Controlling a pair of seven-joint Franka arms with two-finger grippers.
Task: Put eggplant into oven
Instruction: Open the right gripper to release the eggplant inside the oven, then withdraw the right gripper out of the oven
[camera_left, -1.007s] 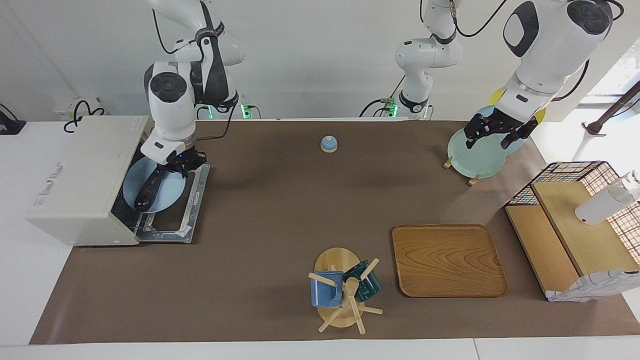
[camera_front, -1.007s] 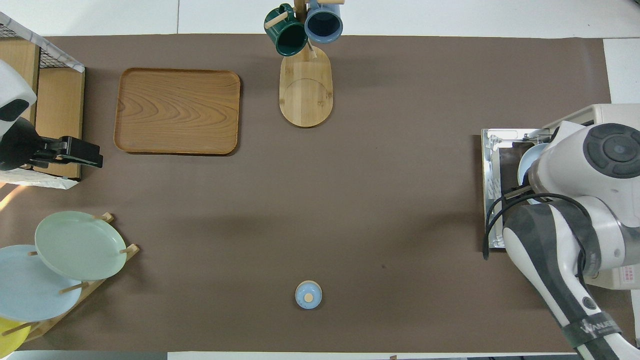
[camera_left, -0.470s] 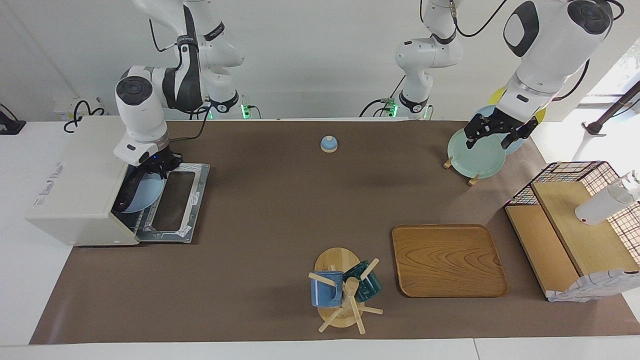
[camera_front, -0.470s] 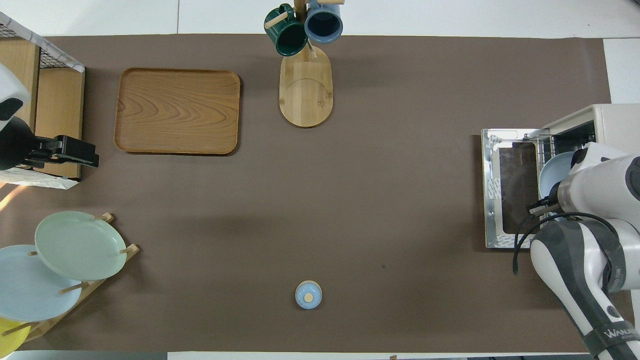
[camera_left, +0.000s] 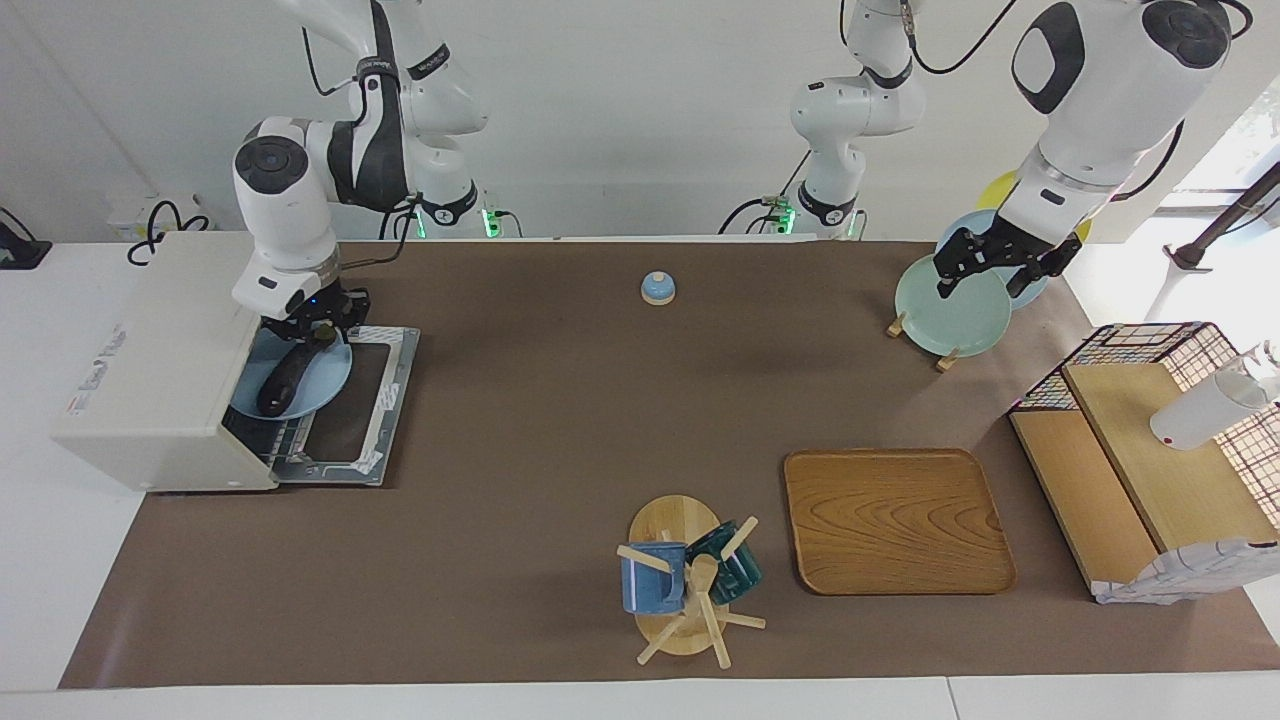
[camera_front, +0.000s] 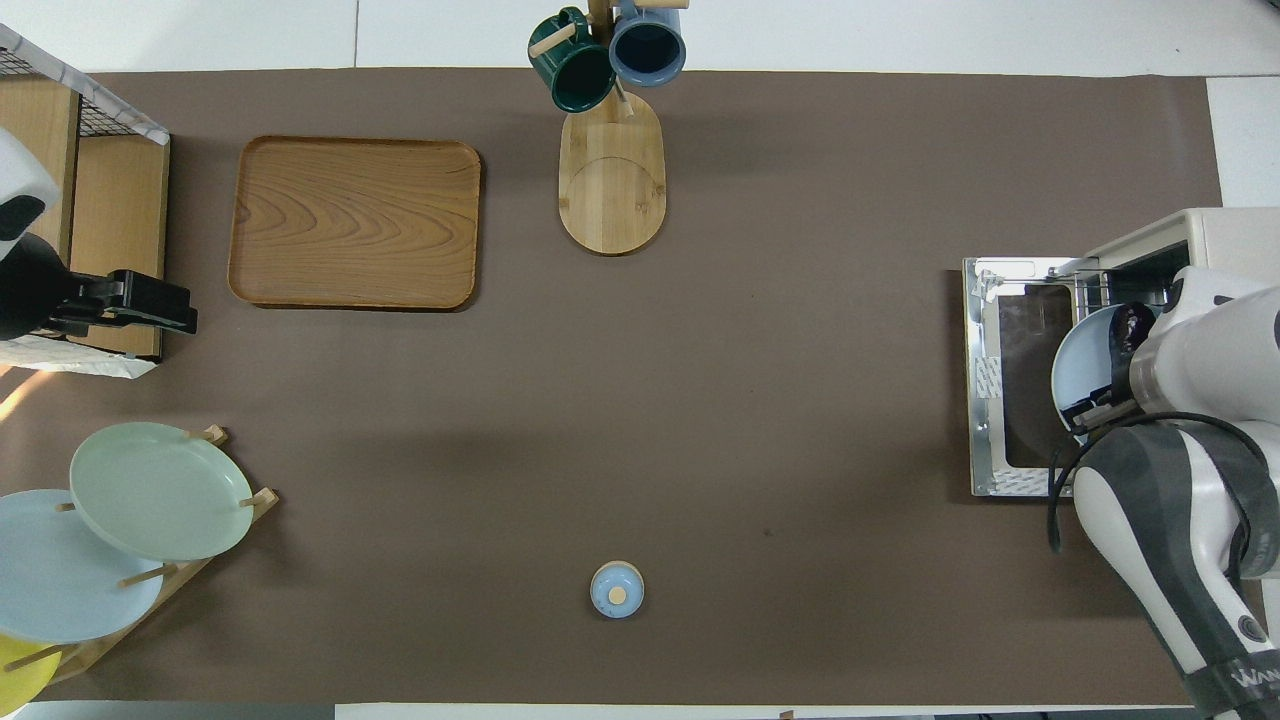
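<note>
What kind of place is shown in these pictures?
Probably a robotics lab set up like a kitchen: a toaster oven with its door open, a mug rack and a plate rack on a brown mat.

Robot lab, staged as mock kitchen. Two white arms (camera_left: 300, 190) bolted at tabletop (camera_left: 560, 400) edge, cables and green status lights at bases. Plain white wall, brown paper mat. Kitchen props set well apart: oven (camera_left: 150, 370), plate rack (camera_left: 950, 300), mug tree (camera_left: 680, 590), wooden tray (camera_left: 895, 520), wire basket (camera_left: 1160, 340).
</note>
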